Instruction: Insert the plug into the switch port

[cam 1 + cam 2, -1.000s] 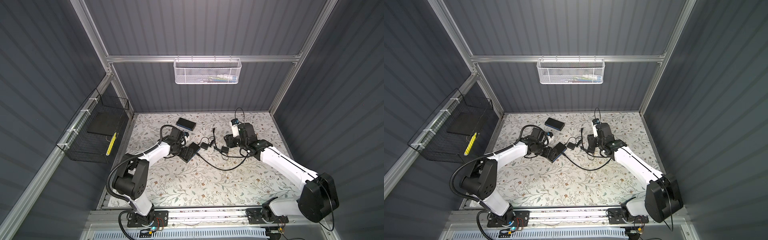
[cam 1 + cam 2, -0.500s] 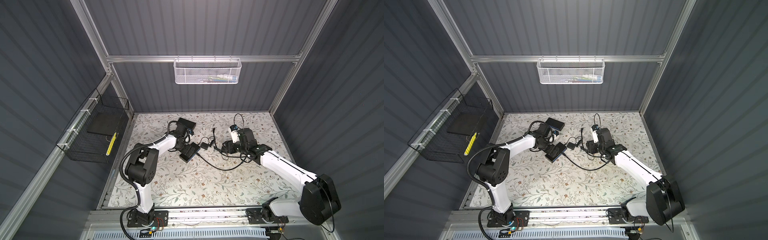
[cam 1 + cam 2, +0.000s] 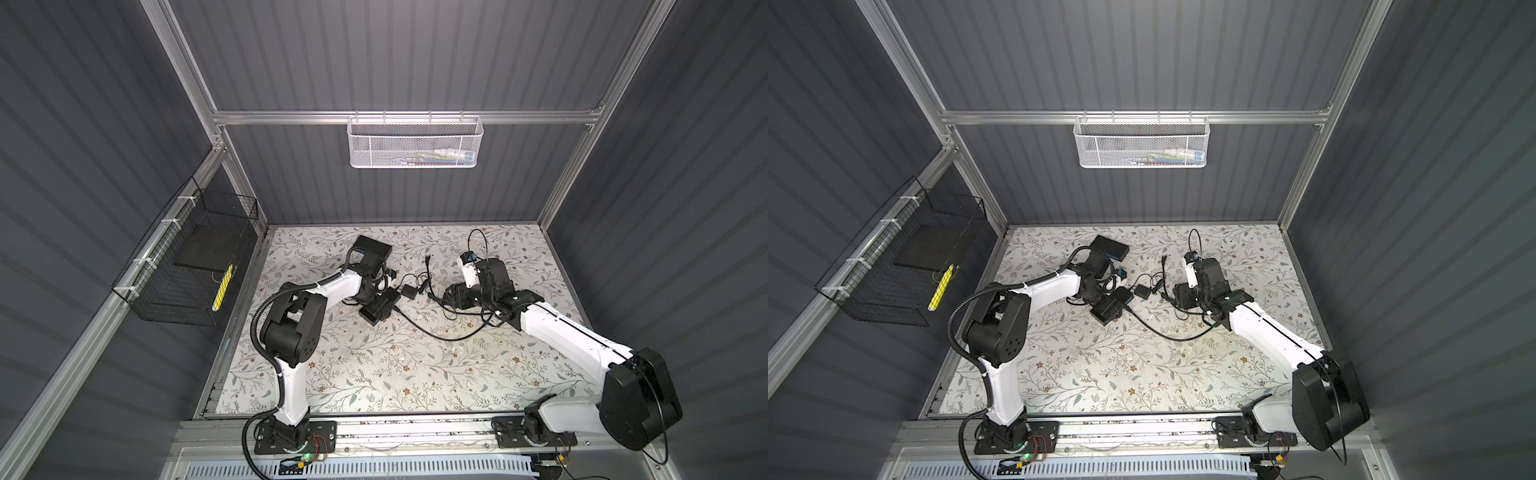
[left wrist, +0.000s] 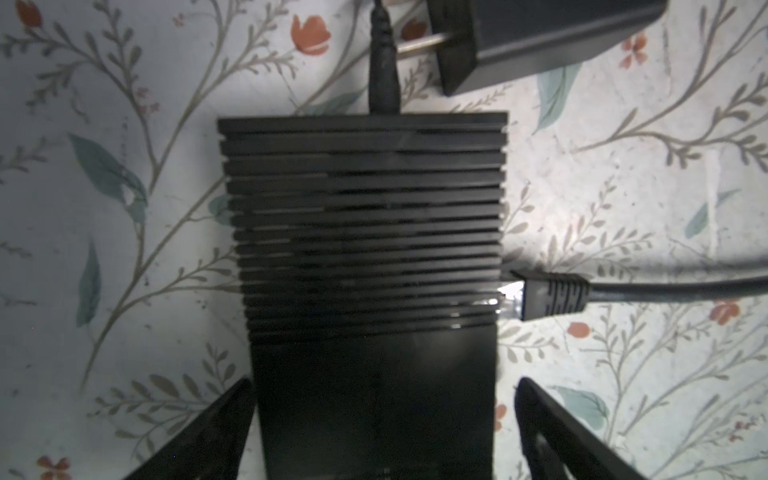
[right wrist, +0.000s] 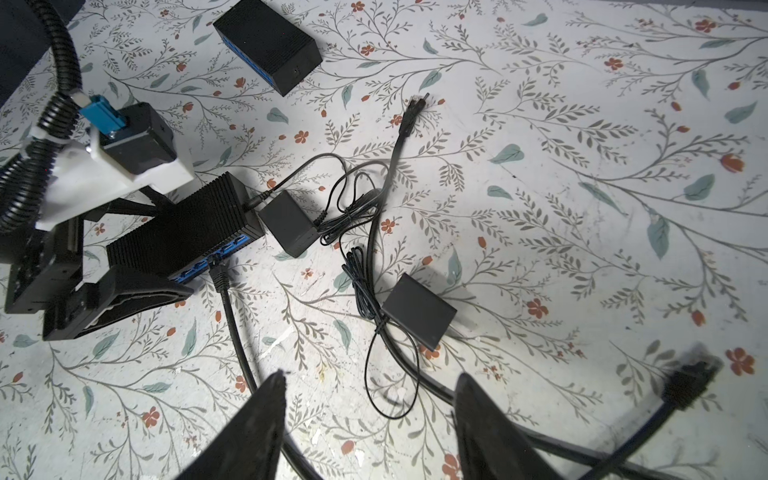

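Observation:
The switch (image 4: 365,232) is a ribbed black box flat on the floral mat, seen in both top views (image 3: 381,308) (image 3: 1113,309). Its blue port face (image 5: 237,243) shows in the right wrist view. A black cable's plug (image 4: 548,297) (image 5: 219,272) sits with its clear tip in a switch port on that face; how deep, I cannot tell. My left gripper (image 4: 382,399) is open and straddles the box's plain end, with a gap at one finger (image 4: 540,415). My right gripper (image 5: 370,399) (image 3: 452,297) is open above the mat to the right, empty.
A second black box with a blue side (image 5: 268,41) (image 3: 374,249) lies behind the left wrist. Two power adapters (image 5: 286,222) (image 5: 417,311) and thin tangled cords lie between the arms. Loose plugs (image 5: 411,110) (image 5: 690,382) rest on the mat. The black cable (image 3: 428,332) loops toward the front.
The left arm's elbow has swung in and up while its gripper stays at the switch. The right wrist has tipped lower and its jaws have widened a little.

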Controlling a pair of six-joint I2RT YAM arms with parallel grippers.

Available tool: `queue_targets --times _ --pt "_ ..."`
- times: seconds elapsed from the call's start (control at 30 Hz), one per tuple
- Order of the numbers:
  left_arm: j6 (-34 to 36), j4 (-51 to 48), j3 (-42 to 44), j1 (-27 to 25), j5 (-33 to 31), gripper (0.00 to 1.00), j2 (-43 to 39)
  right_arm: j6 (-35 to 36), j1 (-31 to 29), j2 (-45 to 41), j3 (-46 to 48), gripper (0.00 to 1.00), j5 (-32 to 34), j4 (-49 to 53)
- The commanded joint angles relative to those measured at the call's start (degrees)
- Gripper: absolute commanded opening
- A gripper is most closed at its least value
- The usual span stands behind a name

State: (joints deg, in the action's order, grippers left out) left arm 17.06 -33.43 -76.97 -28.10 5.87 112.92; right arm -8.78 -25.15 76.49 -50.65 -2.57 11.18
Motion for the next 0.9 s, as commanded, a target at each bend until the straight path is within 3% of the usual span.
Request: queue_targets --times 0.0,0.2,0.47,0.7,0.87 --pt "1.94 -3.02 -1.12 -0.27 -1.16 0.95 2.88 0.21 0.27 -2.08 0.11 0.65 1.06 0.68" --pt "0.11 -3.00 -0.74 -0.19 -1.74 0.85 2.89 -0.72 0.30 -4.05 1.41 0.63 1.41 0.95" --pt "-3.38 -0.57 4.06 0.91 -2.09 0.64 -0.69 -1.16 0.30 -5.68 3.28 0.62 1.84 0.32" --pt "-6.15 1.00 8.85 3.34 -2.64 0.56 -4.80 -1.31 0.27 -4.07 1.92 0.62 1.34 0.38" --pt "-10.74 1.68 11.75 7.97 -2.54 0.54 -8.56 -1.52 0.32 -3.77 1.52 0.62 1.38 0.21"
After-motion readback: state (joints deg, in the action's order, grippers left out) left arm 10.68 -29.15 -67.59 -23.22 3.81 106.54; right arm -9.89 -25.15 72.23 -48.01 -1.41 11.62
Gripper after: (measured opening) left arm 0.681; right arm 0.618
